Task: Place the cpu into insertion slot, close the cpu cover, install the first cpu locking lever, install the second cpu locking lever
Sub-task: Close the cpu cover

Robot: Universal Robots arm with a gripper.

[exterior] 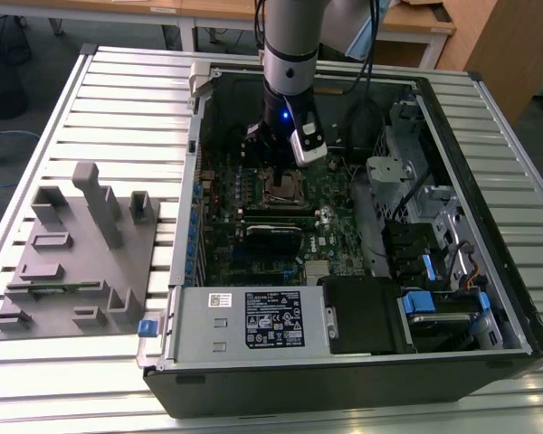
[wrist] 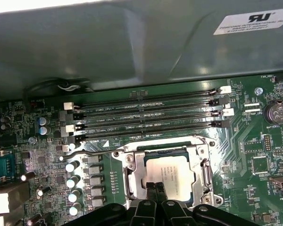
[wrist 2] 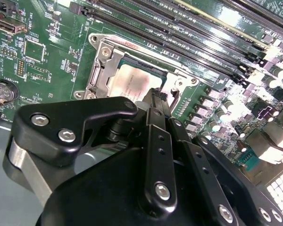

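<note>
In the exterior view the arm reaches down into the open case, which lies on a slatted table. The gripper hangs just above the slot on the green board. A grey fixture lies well apart, on the exterior view's left.

In the second wrist view the cpu sits in the slot. The cover looks folded down around it, with its silver frame on the chip's edges. The gripper is over the edge of the cover; whether it touches, I cannot tell.

In the first wrist view the jaws look closed: two thin fingers stand side by side with nothing between them. The cpu shows through the cover's window. A thin silver lever runs from the slot's corner toward the capacitors; I cannot tell if it is latched.

I judge that placing the cpu and closing the cover are done, and that the lever step is in hand. The next move calls for a press on the thin rod alone, guided under its hook, without slipping onto the board parts.
</note>
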